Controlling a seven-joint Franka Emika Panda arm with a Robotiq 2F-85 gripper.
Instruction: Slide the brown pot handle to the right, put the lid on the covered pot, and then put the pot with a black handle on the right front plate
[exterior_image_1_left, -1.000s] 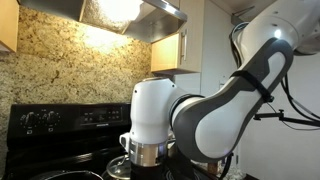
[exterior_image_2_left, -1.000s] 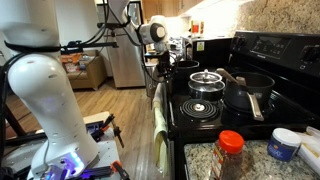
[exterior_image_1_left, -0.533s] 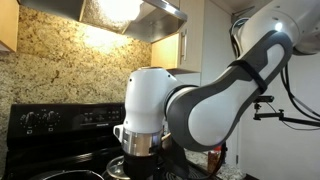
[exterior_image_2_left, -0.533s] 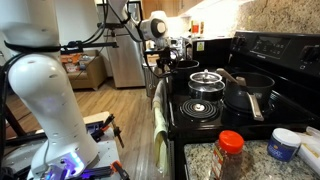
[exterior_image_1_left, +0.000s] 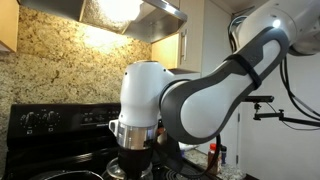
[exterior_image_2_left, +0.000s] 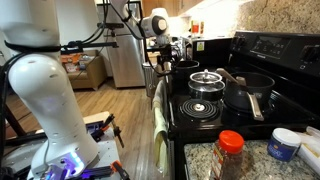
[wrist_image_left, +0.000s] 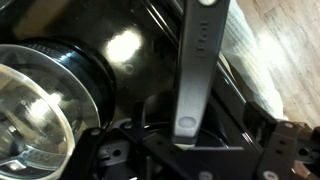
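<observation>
Round domed clear glass lid (exterior_image_2_left: 205, 77) on a dark pot (exterior_image_2_left: 204, 90), wide low brown-handled black pot (exterior_image_2_left: 250, 92) at its 3 o'clock, bare round burner (exterior_image_2_left: 203, 108) at its 6 o'clock, red-capped spice jar (exterior_image_2_left: 231, 150) on the stone bench (exterior_image_2_left: 203, 165) at the burner's 5 o'clock

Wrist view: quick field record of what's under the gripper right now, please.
handle: grey pot handle, running top to bottom, hole at far end
grip state: gripper looks open, jaws either side of handle end; contact unclear
pot: dark pot, left of handle
lid: glass lid, lower left, cut off by frame
background: wood floor, upper right
</observation>
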